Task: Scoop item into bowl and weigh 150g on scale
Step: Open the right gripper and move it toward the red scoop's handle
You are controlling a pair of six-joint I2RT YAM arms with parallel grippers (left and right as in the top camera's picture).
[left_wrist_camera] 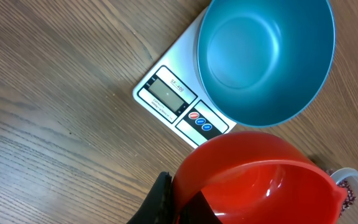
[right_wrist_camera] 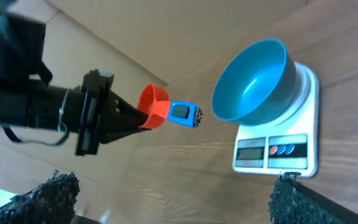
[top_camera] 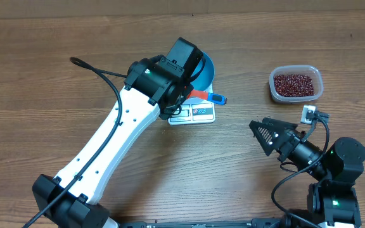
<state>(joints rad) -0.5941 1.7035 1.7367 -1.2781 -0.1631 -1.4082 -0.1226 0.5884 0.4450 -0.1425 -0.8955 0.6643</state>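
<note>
Left claw (right_wrist_camera: 132, 116) pinches the scoop (right_wrist_camera: 166, 111), right claw (top_camera: 259, 135) hangs spread, empty; the beans (top_camera: 293, 83), light and loose, likely spill unless the scoop is level

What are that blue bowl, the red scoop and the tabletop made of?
The blue bowl is probably plastic, perhaps enamelled metal: smooth, with a soft sheen. The red scoop looks like glossy moulded plastic, lighter at its thin rim. The tabletop is wood or wood-look laminate: brown grain lines, matte.
</note>
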